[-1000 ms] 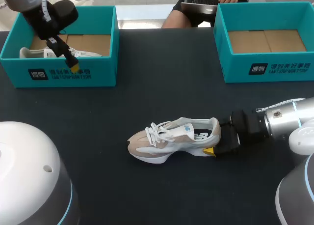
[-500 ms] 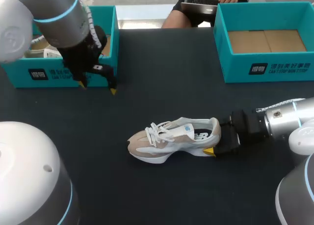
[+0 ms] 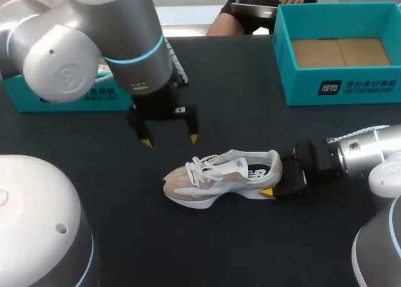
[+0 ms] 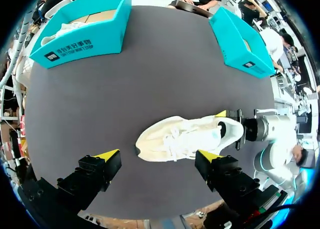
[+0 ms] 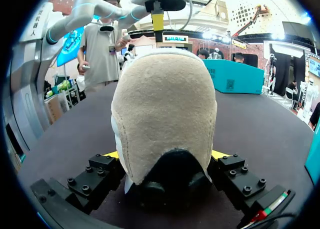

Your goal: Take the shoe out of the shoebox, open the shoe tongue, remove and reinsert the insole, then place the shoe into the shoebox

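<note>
A beige and white sneaker (image 3: 216, 177) stands on its sole in the middle of the dark table, toe to the left. My right gripper (image 3: 276, 174) is shut on its heel; in the right wrist view the heel (image 5: 165, 114) fills the gap, with both fingers of that gripper (image 5: 166, 154) against it. My left gripper (image 3: 170, 140) hangs open just behind the shoe's toe and laces. In the left wrist view the sneaker (image 4: 185, 139) lies under and ahead of the left gripper (image 4: 159, 155), nothing between its fingers.
A teal shoebox (image 4: 85, 39) with another white shoe (image 4: 57, 31) stands at the back left, largely hidden by my left arm in the head view. A second teal shoebox (image 3: 338, 86), with only cardboard inside, stands at the back right.
My left arm has swung from over the back-left shoebox to the right and forward, down to near the sneaker's toe. The sneaker and the right arm have not moved.
</note>
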You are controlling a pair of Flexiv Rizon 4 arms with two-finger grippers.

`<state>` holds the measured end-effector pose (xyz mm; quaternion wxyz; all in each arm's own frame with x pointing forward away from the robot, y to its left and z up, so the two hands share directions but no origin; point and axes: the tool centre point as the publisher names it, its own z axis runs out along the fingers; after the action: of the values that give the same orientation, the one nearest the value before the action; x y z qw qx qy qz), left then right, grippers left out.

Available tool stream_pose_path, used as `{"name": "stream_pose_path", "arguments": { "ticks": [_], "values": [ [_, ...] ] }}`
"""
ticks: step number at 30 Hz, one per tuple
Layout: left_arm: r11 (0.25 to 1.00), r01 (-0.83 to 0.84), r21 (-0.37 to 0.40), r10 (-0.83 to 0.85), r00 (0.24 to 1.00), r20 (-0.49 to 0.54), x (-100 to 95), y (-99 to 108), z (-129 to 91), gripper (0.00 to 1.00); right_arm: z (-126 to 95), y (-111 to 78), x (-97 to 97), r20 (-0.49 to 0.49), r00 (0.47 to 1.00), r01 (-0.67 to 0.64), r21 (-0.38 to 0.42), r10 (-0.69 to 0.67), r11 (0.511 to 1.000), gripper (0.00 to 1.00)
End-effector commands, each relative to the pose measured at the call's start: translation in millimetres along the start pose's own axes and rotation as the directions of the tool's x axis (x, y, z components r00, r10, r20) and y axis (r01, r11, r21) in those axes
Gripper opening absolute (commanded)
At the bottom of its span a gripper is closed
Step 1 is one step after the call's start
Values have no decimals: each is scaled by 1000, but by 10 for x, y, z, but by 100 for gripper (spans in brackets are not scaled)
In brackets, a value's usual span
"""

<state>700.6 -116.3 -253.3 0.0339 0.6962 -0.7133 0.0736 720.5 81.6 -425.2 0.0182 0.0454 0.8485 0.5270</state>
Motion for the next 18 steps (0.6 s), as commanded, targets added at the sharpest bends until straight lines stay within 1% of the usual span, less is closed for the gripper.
{"name": "stream_pose_path", "arguments": {
  "ticks": [1, 18],
  "values": [
    [995, -97, -24, 98, 992, 75, 406, 139, 182, 100, 49, -22, -26, 1, 1000, -1, 3, 1, 1000, 0],
    [995, -97, -24, 98, 992, 75, 406, 139, 182, 100, 49, -22, -26, 1, 1000, -1, 3, 1, 1000, 0]
  ]
}}
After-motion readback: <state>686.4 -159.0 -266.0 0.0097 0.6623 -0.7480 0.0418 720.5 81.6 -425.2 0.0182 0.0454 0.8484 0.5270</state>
